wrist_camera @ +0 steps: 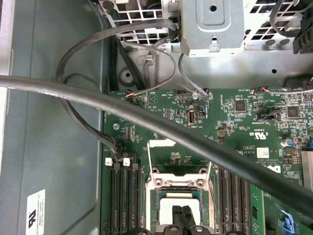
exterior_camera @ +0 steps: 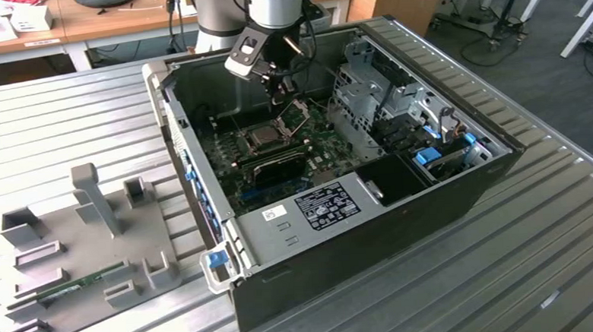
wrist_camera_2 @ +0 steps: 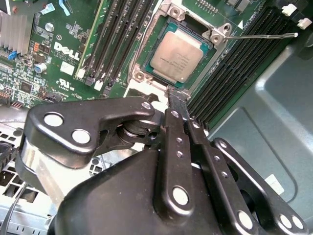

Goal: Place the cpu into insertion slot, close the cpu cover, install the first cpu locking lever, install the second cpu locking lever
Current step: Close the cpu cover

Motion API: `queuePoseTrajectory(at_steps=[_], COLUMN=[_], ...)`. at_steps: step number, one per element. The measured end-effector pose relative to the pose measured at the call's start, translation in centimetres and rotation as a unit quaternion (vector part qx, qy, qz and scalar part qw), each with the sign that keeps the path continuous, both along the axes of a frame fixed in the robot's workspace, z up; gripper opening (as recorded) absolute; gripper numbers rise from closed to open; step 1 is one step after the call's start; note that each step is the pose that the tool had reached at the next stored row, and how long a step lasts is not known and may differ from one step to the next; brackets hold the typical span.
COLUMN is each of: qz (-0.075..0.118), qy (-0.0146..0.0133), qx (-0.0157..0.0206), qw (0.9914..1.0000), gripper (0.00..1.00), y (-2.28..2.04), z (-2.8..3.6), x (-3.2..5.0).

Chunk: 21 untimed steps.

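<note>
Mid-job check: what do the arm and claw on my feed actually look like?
The arm is a silver-grey tube with a dark band. A pale grey camera box sits at its wrist. The claw is glossy black: flat linkage bars joined by round silver pins, narrowing to two slim tips. A thick black cable crosses the first wrist view.

White lettering marks the green circuit board (wrist_camera_2: 58, 63) beside the black memory slots (wrist_camera_2: 115, 34) in the second wrist view. Fine print crosses the cpu (wrist_camera_2: 178, 56), too small to make out. A printed label (exterior_camera: 327, 206) sits on the case's metal panel (exterior_camera: 300, 238) in the exterior view. In the first wrist view, a white sticker (wrist_camera: 35, 210) is on the case wall (wrist_camera: 49, 147).
</note>
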<state>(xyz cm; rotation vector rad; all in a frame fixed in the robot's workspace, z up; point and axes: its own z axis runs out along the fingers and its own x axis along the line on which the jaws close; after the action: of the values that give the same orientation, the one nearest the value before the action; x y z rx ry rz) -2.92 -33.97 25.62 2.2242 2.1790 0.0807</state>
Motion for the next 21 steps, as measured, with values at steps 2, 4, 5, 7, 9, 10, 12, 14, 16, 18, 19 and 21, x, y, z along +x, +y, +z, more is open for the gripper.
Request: queuePoseTrajectory(at_steps=[2,4,5,7,9,10,12,14,16,18,19,21], qz=[0.0,0.0,0.0,0.0,0.0,0.0,0.0,0.0,0.0,0.0,0.0,0.0], qy=[0.0,0.0,0.0,0.0,0.0,0.0,0.0,0.0,0.0,0.0,0.0,0.0], qx=[0.0,0.0,0.0,0.0,0.0,0.0,0.0,0.0,0.0,0.0,0.0,0.0], qw=[1.0,1.0,1.0,1.0,1.0,1.0,1.0,1.0,1.0,1.0,1.0,1.0], gripper=[0.1,0.1,0.1,0.1,0.1,0.1,0.1,0.1,0.1,0.1,0.1,0.1], y=[0.0,0.0,0.0,0.0,0.0,0.0,0.0,0.0,0.0,0.0,0.0,0.0], z=[0.0,0.0,0.0,0.0,0.0,0.0,0.0,0.0,0.0,0.0,0.0,0.0], x=[0.07,0.07,0.08,0.09,0.14,0.19,0.34,0.57,0.85,1.17,1.34,1.66])
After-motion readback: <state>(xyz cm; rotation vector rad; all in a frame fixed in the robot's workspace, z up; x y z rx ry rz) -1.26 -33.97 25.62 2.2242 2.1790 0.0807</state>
